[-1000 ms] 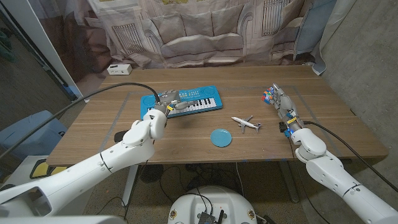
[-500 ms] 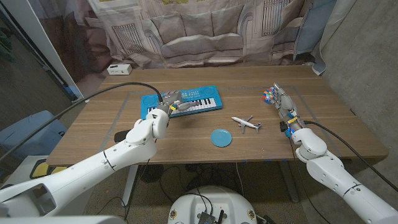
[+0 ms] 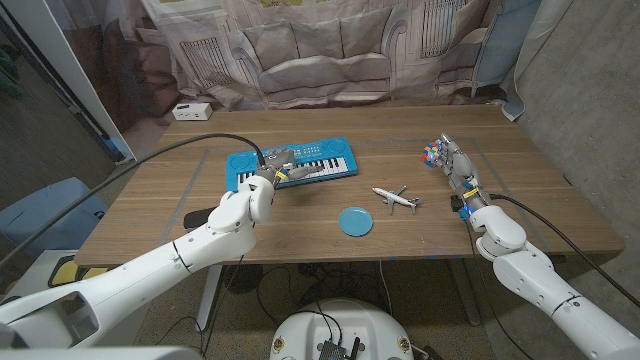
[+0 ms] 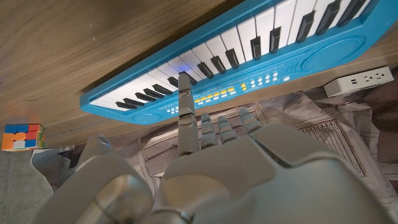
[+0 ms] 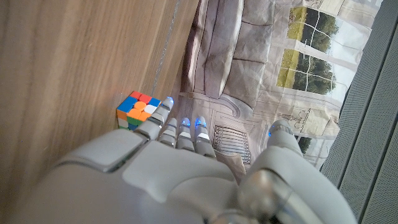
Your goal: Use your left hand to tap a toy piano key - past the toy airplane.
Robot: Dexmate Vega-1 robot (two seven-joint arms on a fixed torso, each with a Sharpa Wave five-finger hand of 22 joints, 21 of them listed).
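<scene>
**Toy piano: your left finger is on a key**

Toy piano [image 3: 298, 164] sits at the table's [image 3: 300, 230] far left-centre, beyond the toy airplane [image 3: 396, 196] and the blue plate [image 3: 355, 221]. Your left hand [image 3: 278, 166] is over the keyboard's left half; in the left wrist view one extended finger [image 4: 185, 99] touches a white key, the other fingers curled in, nothing held. Your right hand [image 3: 457, 170] stands on its edge at the right side, fingers straight and close together, empty, just beside the puzzle cube [image 5: 137, 111].
</scene>
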